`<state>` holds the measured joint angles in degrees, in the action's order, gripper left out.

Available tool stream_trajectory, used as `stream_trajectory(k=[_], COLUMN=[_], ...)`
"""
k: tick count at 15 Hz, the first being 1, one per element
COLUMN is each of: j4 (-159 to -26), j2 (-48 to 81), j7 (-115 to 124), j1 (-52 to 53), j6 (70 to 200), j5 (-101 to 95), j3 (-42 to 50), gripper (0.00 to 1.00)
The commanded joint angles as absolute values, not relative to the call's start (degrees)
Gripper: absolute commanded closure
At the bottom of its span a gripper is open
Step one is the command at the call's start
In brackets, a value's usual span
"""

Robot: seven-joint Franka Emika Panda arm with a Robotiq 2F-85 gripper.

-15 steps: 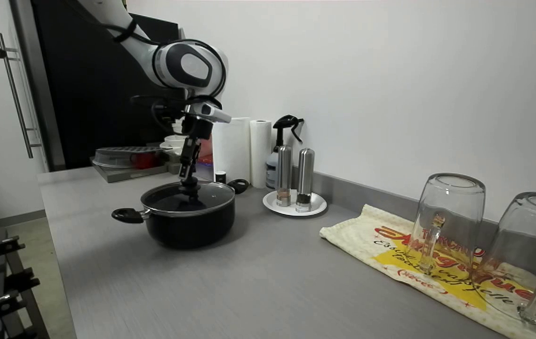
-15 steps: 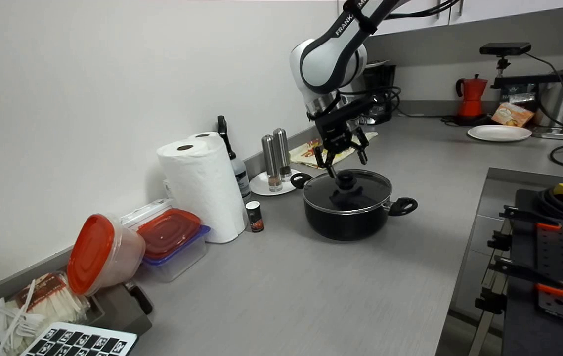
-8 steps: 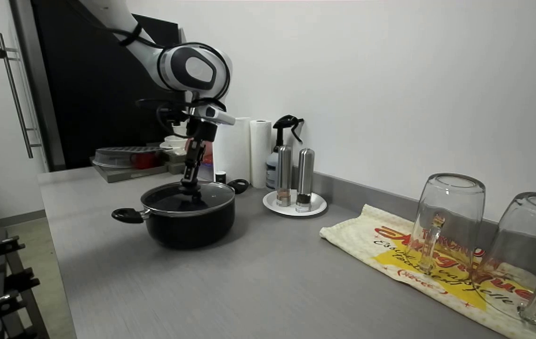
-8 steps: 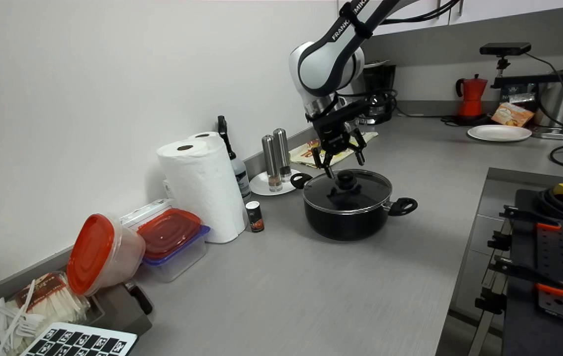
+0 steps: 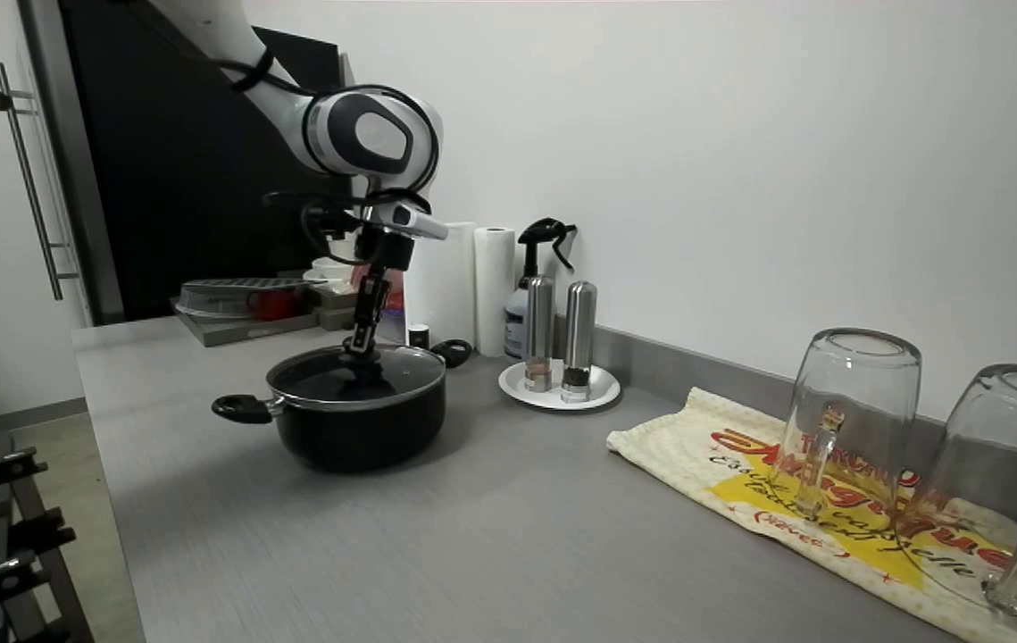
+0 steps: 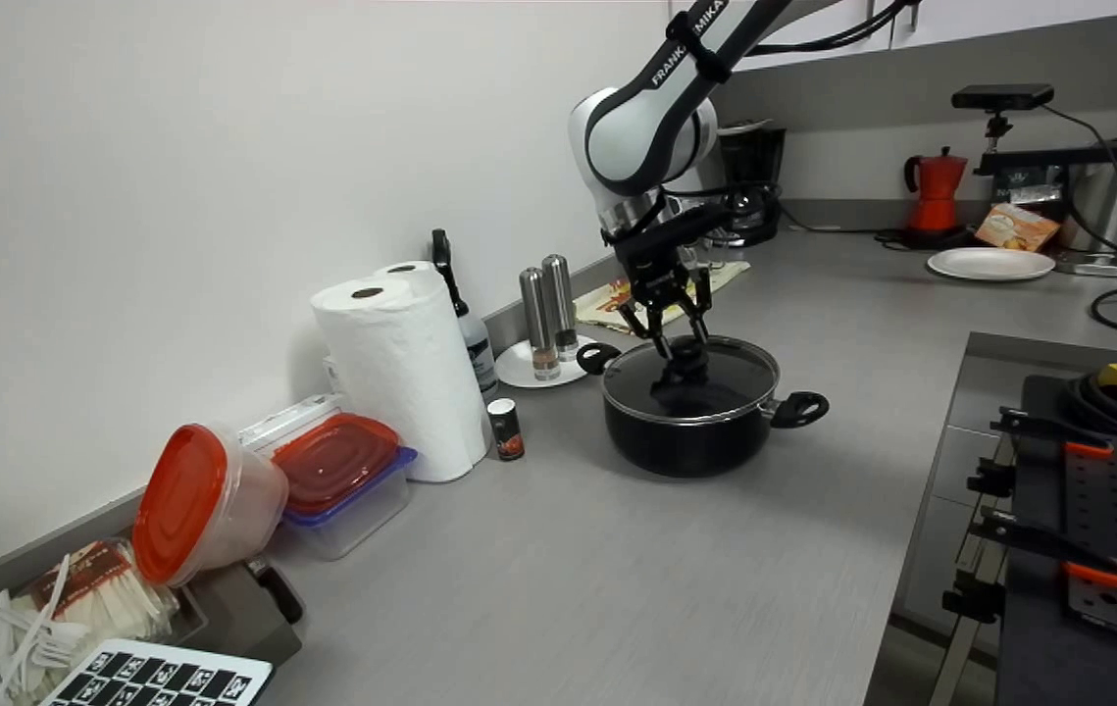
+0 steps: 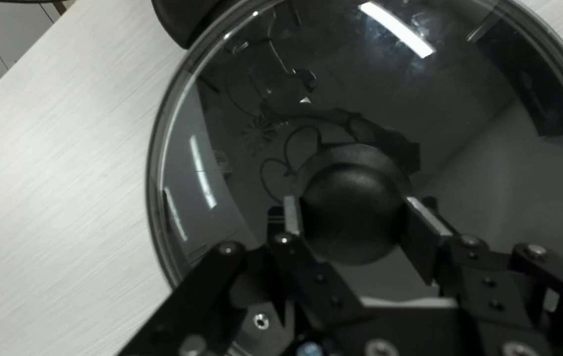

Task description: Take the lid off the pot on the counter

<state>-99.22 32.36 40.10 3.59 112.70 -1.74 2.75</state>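
A black pot (image 5: 361,442) stands on the grey counter (image 5: 508,554), one handle toward the counter's front edge and one toward the wall. Its glass lid (image 6: 742,380) sits flat on the rim in both exterior views. From above, the round black knob (image 7: 353,198) of the lid fills the space between my fingers in the wrist view. My gripper (image 6: 683,343) points down over the pot's middle, closing on that knob, with a pad at each side. The knob's underside and the pot's inside are hidden.
Toward the wall are a white plate (image 5: 508,390) with two steel mills, a spray bottle (image 5: 517,313) and paper towel rolls (image 6: 411,382). A small spice jar (image 6: 506,429) stands beside the rolls. Glass mugs (image 5: 861,384) rest on a cloth (image 5: 669,438).
The fingers were wide apart and are coming together around the knob. The arm has dropped slightly, and the gripper has shifted a little. Pot and lid look unmoved.
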Motion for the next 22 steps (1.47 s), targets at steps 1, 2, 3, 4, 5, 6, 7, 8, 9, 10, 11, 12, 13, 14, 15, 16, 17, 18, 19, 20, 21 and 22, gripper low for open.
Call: stream_trajectory(k=[1, 2, 3, 4, 5, 6, 7, 8, 9, 10, 11, 12, 13, 14, 15, 16, 17, 18, 19, 20, 21, 22], j4=[-97.45, -97.52, -97.55, -97.70, -97.76, -97.77, -97.68, -97.57, -97.50, -97.31, -97.18, -97.30, -97.26, -97.55, -97.61, -97.88, -98.02, -98.48, -98.49, -98.92, -99.18, -99.52], j2=[33.50, 33.40, 33.23, 32.54, 31.98, 31.02, 30.53, 29.34, 28.39, 27.58, 26.59, 25.31, 24.31, 23.10, 22.21, 21.23, 20.48, 19.65, 19.26, 18.83, 18.63, 18.67], j7=[40.47, 40.46, 40.37, 40.16, 40.01, 39.78, 39.66, 39.49, 39.49, 39.68, 39.83, 40.08, 40.18, 40.47, 40.56, 40.79, 40.98, 40.86, 40.85, 41.05, 41.15, 41.24], j1=[4.36, 4.36, 4.32, 4.25, 4.19, 4.05, 4.02, 4.02, 4.13, 4.31, 4.59, 5.11, 5.57, 6.38, 6.99, 8.06, 9.07, 10.42, 11.37, 12.71, 14.01, 15.51], j6=[112.01, 111.91, 111.78, 111.59, 111.40, 111.00, 110.73, 110.31, 110.27, 110.32, 110.35, 110.50, 110.54, 110.75, 110.77, 110.83, 110.88, 110.56, 110.21, 110.35, 110.29, 110.24], j5=[-0.56, -0.48, -0.39, -0.14, 0.09, 0.59, 0.92, 1.49, 1.80, 1.99, 1.98, 1.53, 1.25, 0.79, 0.57, 0.12, -0.29, -0.38, -0.31, -0.69, -1.00, -1.24], j3=[3.43, 3.40, 3.36, 3.23, 3.13, 2.93, 2.83, 2.63, 2.54, 2.50, 2.41, 2.29, 2.07, 1.71, 1.35, 0.72, 0.09, -1.09, -1.96, -2.97, -4.02, -5.18], gripper=[0.75, 0.75, 0.75, 0.75, 0.75, 0.75, 0.75, 0.75, 0.75, 0.75, 0.75, 0.75, 0.75, 0.75, 0.75, 0.75, 0.75, 0.75, 0.75, 0.75, 0.75, 0.75])
